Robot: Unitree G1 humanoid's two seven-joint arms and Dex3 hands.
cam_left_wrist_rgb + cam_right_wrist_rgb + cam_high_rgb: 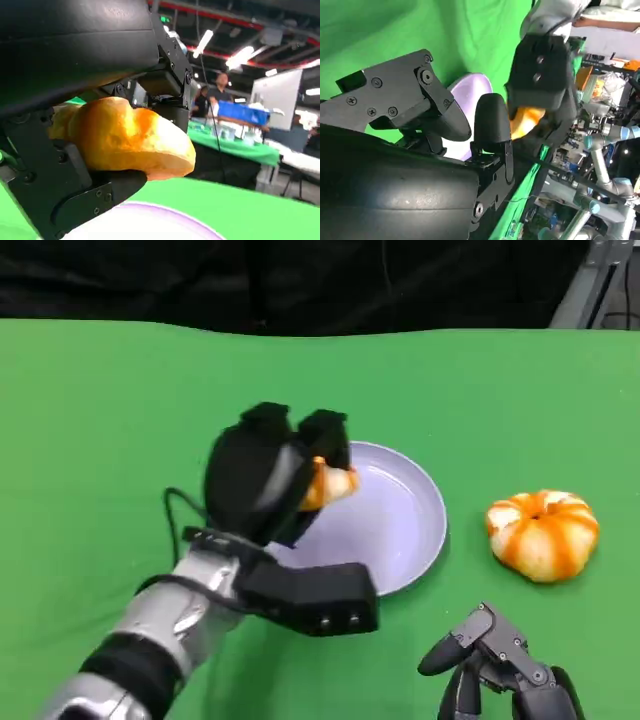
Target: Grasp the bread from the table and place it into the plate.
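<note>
We are carrying the bread roll point(328, 483) in our left hand point(270, 480), its fingers clasped around the golden crust, and we are holding it above the near-left rim of the lilac plate point(420, 530), not yet resting on it. In the left wrist view the roll point(125, 137) is sitting firmly between the fingers with the plate's pale edge point(165, 220) just below. To finish this step well, we are judging that the hand should travel a little further toward the plate's middle, lower until the roll nearly touches, then loosen gently so it does not roll off. Our right hand point(500, 670) is resting near the table edge, fingers closed and holding nothing, well clear of the striped pumpkin-shaped bun point(542, 533) beside the plate.
</note>
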